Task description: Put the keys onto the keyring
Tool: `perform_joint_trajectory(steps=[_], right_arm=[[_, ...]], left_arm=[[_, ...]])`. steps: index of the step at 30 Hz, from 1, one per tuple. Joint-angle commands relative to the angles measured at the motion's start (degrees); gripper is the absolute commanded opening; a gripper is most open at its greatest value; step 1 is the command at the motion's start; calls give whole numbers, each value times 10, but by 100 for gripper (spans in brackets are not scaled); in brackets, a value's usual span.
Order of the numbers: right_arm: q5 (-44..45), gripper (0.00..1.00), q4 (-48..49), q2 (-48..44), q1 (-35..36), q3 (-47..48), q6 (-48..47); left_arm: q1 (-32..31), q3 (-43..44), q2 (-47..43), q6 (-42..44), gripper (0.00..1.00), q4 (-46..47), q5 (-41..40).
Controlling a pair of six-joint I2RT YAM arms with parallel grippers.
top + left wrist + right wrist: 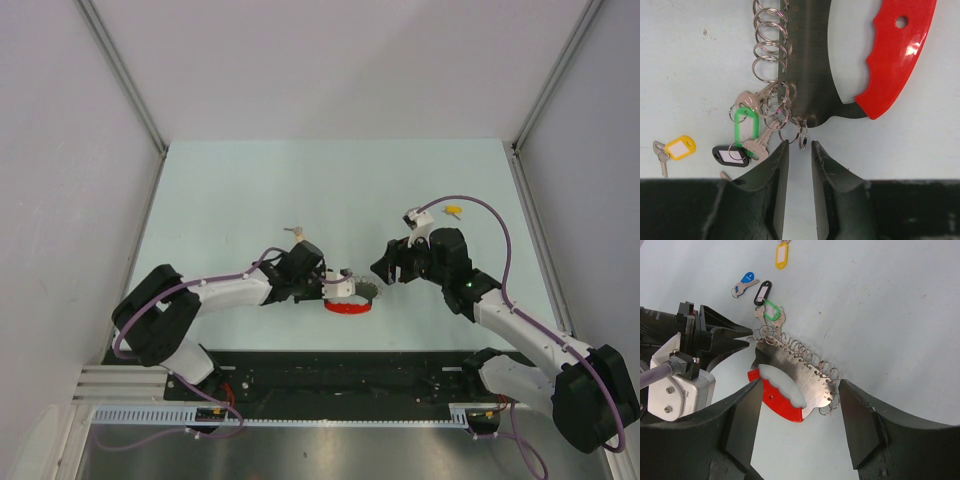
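The keyring [895,55] lies flat on the table: a red plastic arc on a grey metal plate [810,60] edged with wire rings. It also shows in the top view [348,307] and the right wrist view [785,400]. A green-tagged key [746,125] and a black-tagged key [730,155] hang at the plate's near corner. A yellow-tagged key [679,147] lies loose to the left. My left gripper [800,150] is narrowly open, with a small ring just at its tips. My right gripper [800,390] is wide open above the keyring's other end.
A blue-headed key [744,282] lies loose beyond the black tag [763,292]. A beige-tagged key [297,233] lies behind the left wrist. A small yellow tag [453,211] shows beside the right arm's cable. Grey walls close in the table on three sides.
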Motion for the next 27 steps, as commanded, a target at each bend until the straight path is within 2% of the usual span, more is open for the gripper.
perform_joint_trajectory(steps=[1,6,11,16,19,23,27], right_arm=[[3,68,25,1,4,-2,-3],[3,68,24,0,4,-2,-2],[3,68,25,0,4,-2,-3],[1,68,26,3,4,-3,-4],[0,68,25,3,4,-2,-3],[-3,68,26,2,4,-2,-3],[-8,68,25,2,3,-1,-3]], left_arm=[[-7,13,1,-3,29,17,4],[-9,16,4,-5,26,17,8],[-10,18,6,-8,17,16,9],[-13,20,6,-16,16,16,9],[-14,18,2,-21,12,23,2],[-14,16,-18,-39,3,43,-20],[-14,5,-51,-48,0,51,-26]])
